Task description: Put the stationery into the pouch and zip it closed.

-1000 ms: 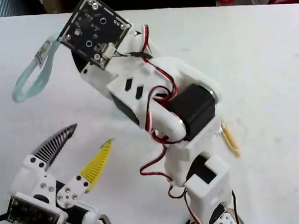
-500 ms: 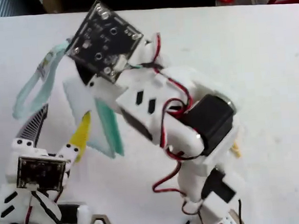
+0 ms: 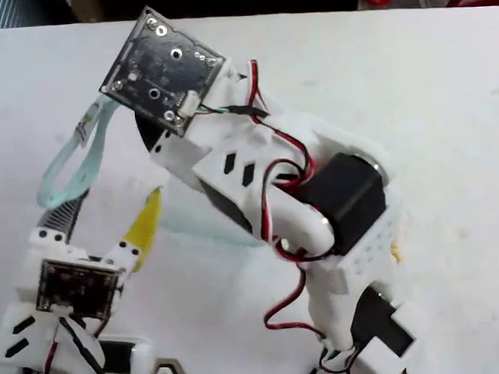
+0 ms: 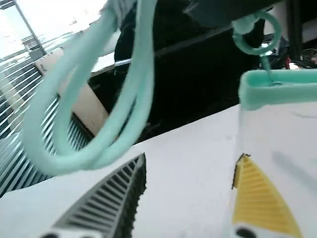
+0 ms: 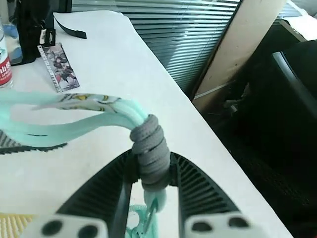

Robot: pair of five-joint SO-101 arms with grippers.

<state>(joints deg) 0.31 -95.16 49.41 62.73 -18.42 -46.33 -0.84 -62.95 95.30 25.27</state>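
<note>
right tool (image 5: 151, 159) gripping pouch (image 4: 282, 89) by strap, body behind arm (image 3: 319, 199)

card (image 5: 58, 68) print blurred, bottle label (image 5: 4, 71) cropped

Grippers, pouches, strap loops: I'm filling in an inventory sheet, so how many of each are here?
Grippers: 2 (left gripper, jaws apart; right gripper, jaws shut on the strap)
Pouch: 1
Strap loop: 1
Total: 4

Glossy clear plastic pouch (image 4: 283, 133), cloth strap (image 4: 140, 74)
</note>
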